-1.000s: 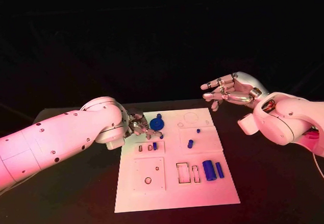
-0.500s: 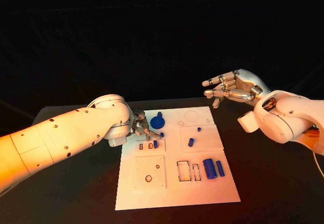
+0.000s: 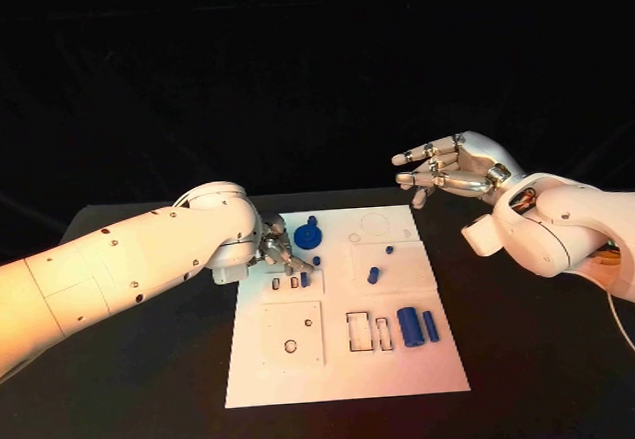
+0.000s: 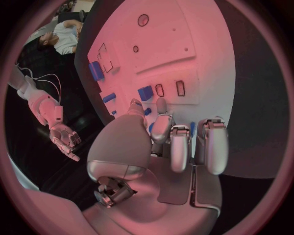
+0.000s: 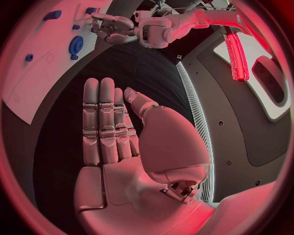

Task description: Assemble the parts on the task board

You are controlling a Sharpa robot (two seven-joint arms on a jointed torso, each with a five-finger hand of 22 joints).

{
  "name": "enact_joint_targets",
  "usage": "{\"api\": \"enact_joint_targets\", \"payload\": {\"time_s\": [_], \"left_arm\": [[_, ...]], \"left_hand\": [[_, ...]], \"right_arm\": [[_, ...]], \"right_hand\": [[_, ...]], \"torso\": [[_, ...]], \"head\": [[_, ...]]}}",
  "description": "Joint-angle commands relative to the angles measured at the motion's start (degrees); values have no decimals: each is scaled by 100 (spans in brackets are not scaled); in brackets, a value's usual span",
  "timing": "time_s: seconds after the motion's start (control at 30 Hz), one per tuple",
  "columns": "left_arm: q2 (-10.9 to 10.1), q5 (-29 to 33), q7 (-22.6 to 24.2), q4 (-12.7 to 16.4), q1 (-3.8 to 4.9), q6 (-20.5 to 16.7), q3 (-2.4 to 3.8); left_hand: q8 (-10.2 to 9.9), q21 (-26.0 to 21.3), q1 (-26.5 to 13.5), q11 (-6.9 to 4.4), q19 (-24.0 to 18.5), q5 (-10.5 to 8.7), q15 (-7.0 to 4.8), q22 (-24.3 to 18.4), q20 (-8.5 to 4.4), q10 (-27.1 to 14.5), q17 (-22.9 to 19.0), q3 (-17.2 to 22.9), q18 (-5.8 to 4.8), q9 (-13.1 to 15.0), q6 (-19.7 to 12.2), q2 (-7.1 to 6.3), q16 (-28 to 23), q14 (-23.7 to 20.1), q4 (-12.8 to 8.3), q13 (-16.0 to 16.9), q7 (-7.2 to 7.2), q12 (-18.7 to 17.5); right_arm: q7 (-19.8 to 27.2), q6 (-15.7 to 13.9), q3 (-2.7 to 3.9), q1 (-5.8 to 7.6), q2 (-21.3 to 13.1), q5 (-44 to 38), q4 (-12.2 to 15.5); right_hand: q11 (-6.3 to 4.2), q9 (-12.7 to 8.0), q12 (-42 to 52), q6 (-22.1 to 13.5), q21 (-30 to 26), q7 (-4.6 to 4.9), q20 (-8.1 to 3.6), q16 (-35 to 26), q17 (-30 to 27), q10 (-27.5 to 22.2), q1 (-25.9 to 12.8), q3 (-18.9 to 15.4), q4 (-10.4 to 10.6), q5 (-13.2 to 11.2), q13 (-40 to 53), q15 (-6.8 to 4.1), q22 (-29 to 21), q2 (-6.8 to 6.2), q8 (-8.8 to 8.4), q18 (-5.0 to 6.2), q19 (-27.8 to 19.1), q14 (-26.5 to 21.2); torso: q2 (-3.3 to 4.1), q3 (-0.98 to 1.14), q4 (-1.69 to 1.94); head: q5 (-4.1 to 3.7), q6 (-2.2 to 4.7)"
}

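Your left hand [image 3: 276,250] is the nearer one, its fingers [image 4: 172,142] curled together over the task board [image 3: 349,378], apparently empty; the small blue part [image 4: 145,92] lies just beyond the fingertips, while your right hand [image 3: 452,167] hangs well apart, fingers side by side and empty.

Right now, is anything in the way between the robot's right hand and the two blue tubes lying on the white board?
Nothing visible. The right hand hangs open above the table behind the task board; only bare board lies toward the blue tubes.

No legible text, labels, brands, numbers or signs appear on any surface in these views.
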Motion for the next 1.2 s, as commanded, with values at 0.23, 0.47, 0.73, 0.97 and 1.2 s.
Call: {"api": "enact_joint_targets", "payload": {"time_s": [0.23, 0.47, 0.73, 0.97, 1.2], "left_arm": [[56, 238, 7, -14, 7, 150, -8], [93, 290, -15, -40, 7, 204, -11], [153, 298, -25, -81, 5, 269, -27], [183, 298, -36, -121, 2, 315, -36], [195, 289, -45, -151, 2, 338, -38]], "left_hand": [[46, 50, -93, -2, 386, -9, -13, 1030, -27, 55, 1509, 89, -110, 30, -40, -5, 14, 603, 9, 32, 5, 55], [56, 55, -90, -8, 390, -8, -17, 1040, -30, 68, 1509, 169, -112, 55, -35, 34, 14, 603, -3, 52, -3, 69], [62, 62, -61, -13, 395, -7, -21, 1053, -33, 76, 1509, 273, -114, 81, -34, 37, 14, 603, -7, 65, -7, 74], [65, 66, -62, -14, 399, -7, -23, 1062, -35, 81, 1509, 322, -116, 93, -33, 34, 14, 603, -3, 74, -9, 79], [72, 68, -22, -19, 400, -7, -26, 1066, -38, 89, 1509, 421, -117, 120, -31, 41, 14, 603, -18, 86, -14, 84]], "right_arm": [[60, 46, -3, -1, 53, -14, -26], [48, 62, -6, -1, 76, -14, -38], [35, 84, -7, -2, 93, -14, -44], [22, 116, -8, -2, 100, -14, -47], [13, 138, -8, -2, 100, -14, -45]], "right_hand": [[-11, -1, -42, -22, 5, -10, 5, 27, 16, -47, 34, 7, -43, 29, 9, 4, 8, 20, -2, 27, -56, -51], [-8, -2, -44, -21, 6, -8, 6, 30, 23, -49, 28, 4, -42, 41, 10, 7, 10, 16, -1, 26, -60, -57], [-5, -2, -46, -21, 8, -5, 8, 34, 31, -49, 17, 1, -36, 53, 12, 10, 12, 17, -2, 25, -64, -63], [-2, -3, -49, -24, 9, -2, 10, 40, 42, -50, 0, -4, -28, 67, 14, 13, 15, 17, -4, 23, -70, -72], [0, -3, -52, -27, 9, -1, 12, 42, 48, -53, -10, -7, -23, 72, 15, 16, 16, 15, -5, 23, -76, -79]], "torso": [[-4, 3, 4], [-2, 3, 6], [0, -2, 1], [3, -2, -1], [3, -1, 5]], "head": [[10, -19], [11, -17], [13, -29], [9, -35], [7, -48]]}}
